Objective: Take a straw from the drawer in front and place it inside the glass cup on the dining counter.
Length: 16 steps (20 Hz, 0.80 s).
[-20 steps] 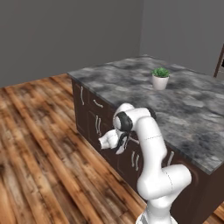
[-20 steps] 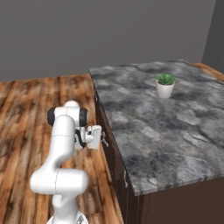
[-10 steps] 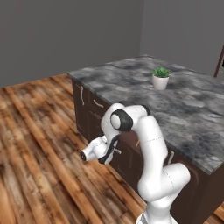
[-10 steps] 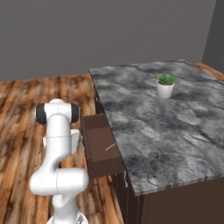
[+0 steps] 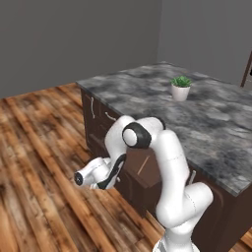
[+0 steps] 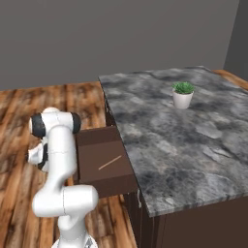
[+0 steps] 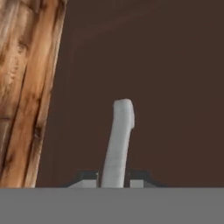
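No legible text, labels, brands, numbers or signs on any surface in these views: drawer [image 6: 101,162] front and inside plain brown, stone top [image 6: 179,131] only mottled grey, white plant pot [image 6: 182,99] unmarked

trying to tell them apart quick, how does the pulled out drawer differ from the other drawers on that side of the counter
The pulled-out drawer juts over the wood floor with its inside showing; the other drawers sit flush and shut. The open one shows a straw lying slanted on its bottom; the shut ones show only fronts. The gripper straddles the open drawer's handle; the shut ones' handles are free. All are dark brown with silver handles.
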Available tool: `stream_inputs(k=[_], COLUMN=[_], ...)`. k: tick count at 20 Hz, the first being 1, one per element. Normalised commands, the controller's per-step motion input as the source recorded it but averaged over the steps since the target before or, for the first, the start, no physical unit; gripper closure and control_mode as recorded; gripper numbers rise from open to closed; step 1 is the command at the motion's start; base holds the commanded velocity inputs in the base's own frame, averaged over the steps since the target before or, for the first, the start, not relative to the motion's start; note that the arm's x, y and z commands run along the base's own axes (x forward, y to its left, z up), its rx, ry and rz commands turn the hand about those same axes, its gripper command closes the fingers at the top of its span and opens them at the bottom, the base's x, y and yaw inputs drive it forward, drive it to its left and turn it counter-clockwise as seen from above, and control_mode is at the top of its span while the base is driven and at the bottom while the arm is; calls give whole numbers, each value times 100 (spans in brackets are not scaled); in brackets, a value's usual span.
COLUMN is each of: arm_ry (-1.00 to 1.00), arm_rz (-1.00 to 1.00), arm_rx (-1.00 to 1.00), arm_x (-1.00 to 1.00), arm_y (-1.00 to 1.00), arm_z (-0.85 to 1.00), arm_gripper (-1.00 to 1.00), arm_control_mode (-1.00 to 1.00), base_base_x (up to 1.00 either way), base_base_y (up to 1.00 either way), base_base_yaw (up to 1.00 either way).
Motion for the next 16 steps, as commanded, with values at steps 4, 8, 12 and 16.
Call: stream_inputs(k=[4, 8, 12, 16], arm_ry=[8, 5, 8, 23], arm_rz=[0, 0, -6, -6], arm_rx=[12, 13, 17, 19], arm_x=[-46, -78, -86, -40], arm_y=[3, 0, -28, -32], arm_z=[72, 100, 100, 100], arm_gripper=[-100, -100, -100, -100], arm_control_mode=[-100, -100, -100, -100], base_base_x=[0, 0, 0, 0], base_base_y=[0, 0, 0, 0], base_base_yaw=[0, 0, 0, 0])
